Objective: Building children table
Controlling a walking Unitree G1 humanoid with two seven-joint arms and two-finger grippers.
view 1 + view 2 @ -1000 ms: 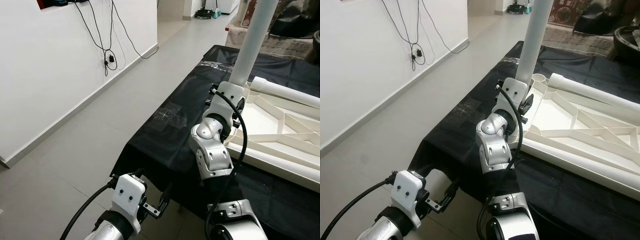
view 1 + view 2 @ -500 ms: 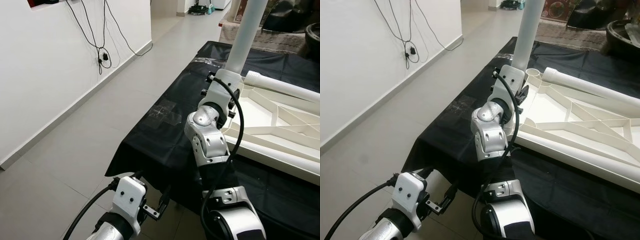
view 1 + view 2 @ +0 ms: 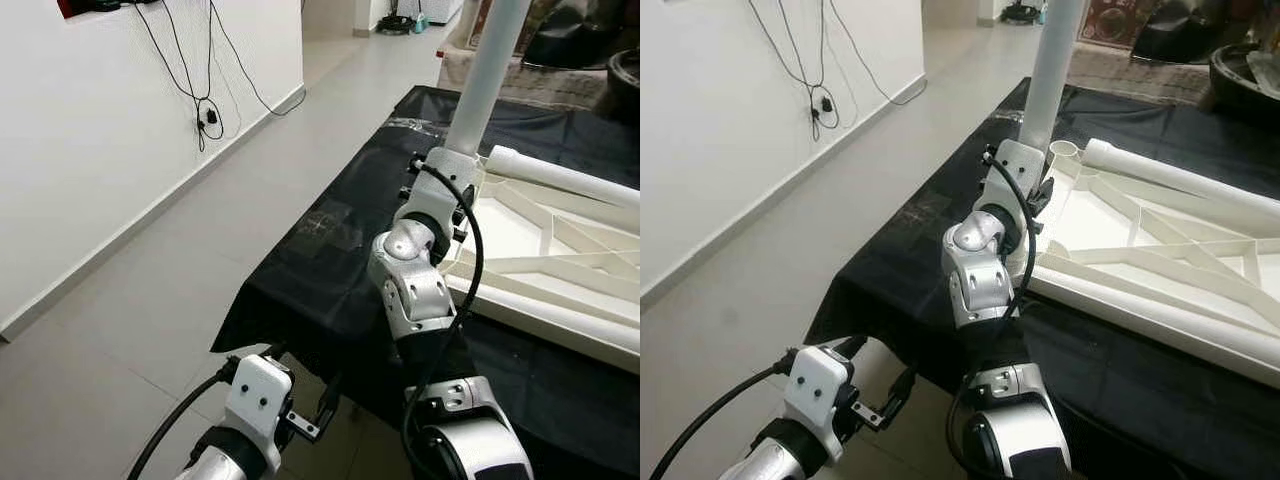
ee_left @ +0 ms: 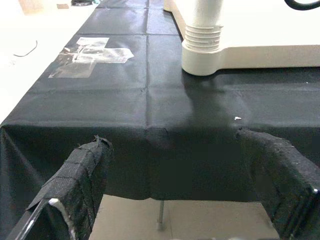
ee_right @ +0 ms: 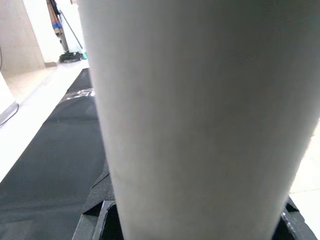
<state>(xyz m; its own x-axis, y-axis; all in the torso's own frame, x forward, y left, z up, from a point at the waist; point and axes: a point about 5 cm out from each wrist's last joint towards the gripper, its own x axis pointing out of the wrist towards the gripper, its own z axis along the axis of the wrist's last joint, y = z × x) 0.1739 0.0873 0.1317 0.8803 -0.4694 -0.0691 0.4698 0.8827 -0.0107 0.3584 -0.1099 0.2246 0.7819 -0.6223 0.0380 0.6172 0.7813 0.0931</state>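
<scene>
A white children's table top point(image 3: 560, 300) lies upside down on a table covered with black cloth point(image 3: 320, 270). One white leg point(image 3: 485, 75) stands upright in its near left corner socket point(image 4: 202, 57). My right gripper point(image 3: 1025, 180) is shut on this upright leg low down, and the leg point(image 5: 200, 120) sits between its black fingers point(image 5: 100, 212). A second white leg point(image 3: 570, 178) lies along the far side of the top. My left gripper point(image 4: 180, 185) hangs open below the table's front edge with nothing between its fingers.
A white wall with hanging black cables point(image 3: 210, 100) runs along the left, with open tiled floor point(image 3: 150, 270) between it and the table. A patch of clear tape point(image 3: 330, 225) is stuck on the cloth. Dark clutter point(image 3: 1170, 30) stands beyond the far end.
The whole view has shifted a little, so the camera moved. My right gripper stays shut on the upright leg, and my left arm keeps its place.
</scene>
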